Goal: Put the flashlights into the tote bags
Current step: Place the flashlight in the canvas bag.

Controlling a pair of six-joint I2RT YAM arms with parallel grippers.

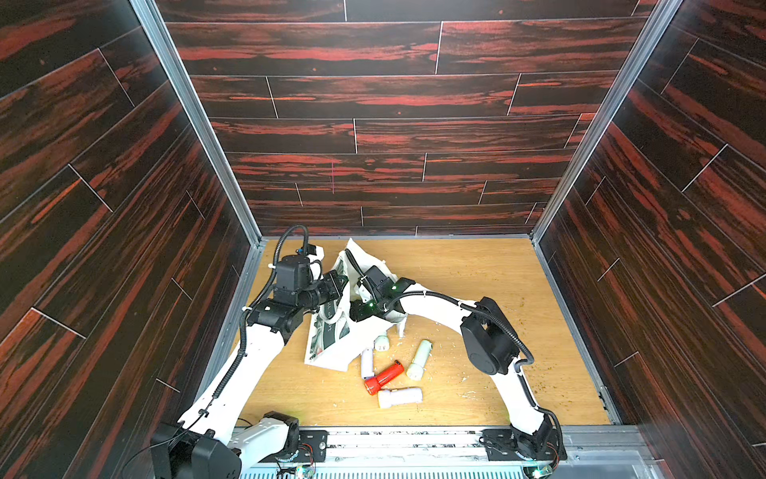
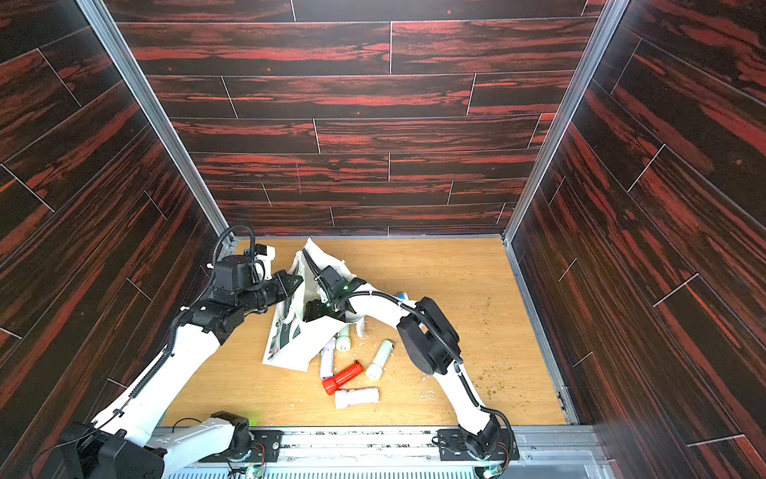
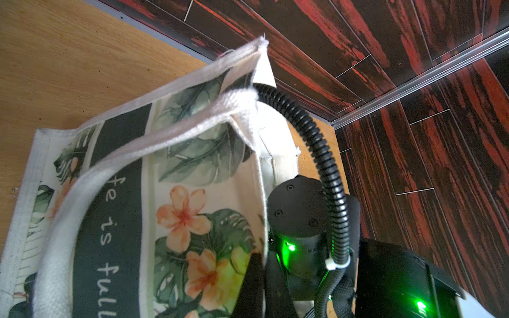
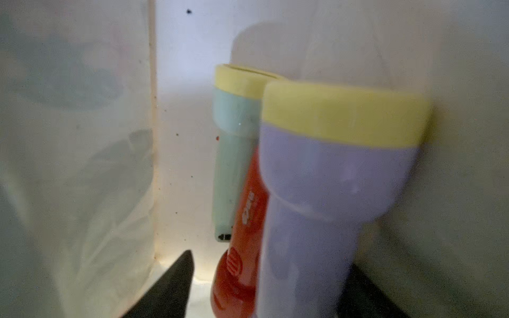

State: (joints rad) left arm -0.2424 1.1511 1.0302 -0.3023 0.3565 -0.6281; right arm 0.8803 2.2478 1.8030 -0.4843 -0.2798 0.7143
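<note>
Loose stock: a white flashlight and a red flashlight lie nearest me on the table. Three pale flashlights lie just beyond, right of the bag's closed end.
Tote bag: the tote bag lies left of centre, printed side up, mouth toward the far end.
Left gripper: my left gripper is clamped tight on the mouth's left rim, lifting it. Hold this height, because a sagging rim would snag my other wrist.
Right gripper: my right gripper is deep inside the bag, jaws spread wide and gripping nothing.
Lilac flashlight: the lilac flashlight lies between my spread fingers, head forward, against a bagged red flashlight and a green flashlight. The view is blurred, so one finger may be touching its barrel.
Step in hand: release into the bag.
Procedure: I judge a straight withdrawal along the entry line best, jaws wide, so that neither finger drags the barrel out.
</note>
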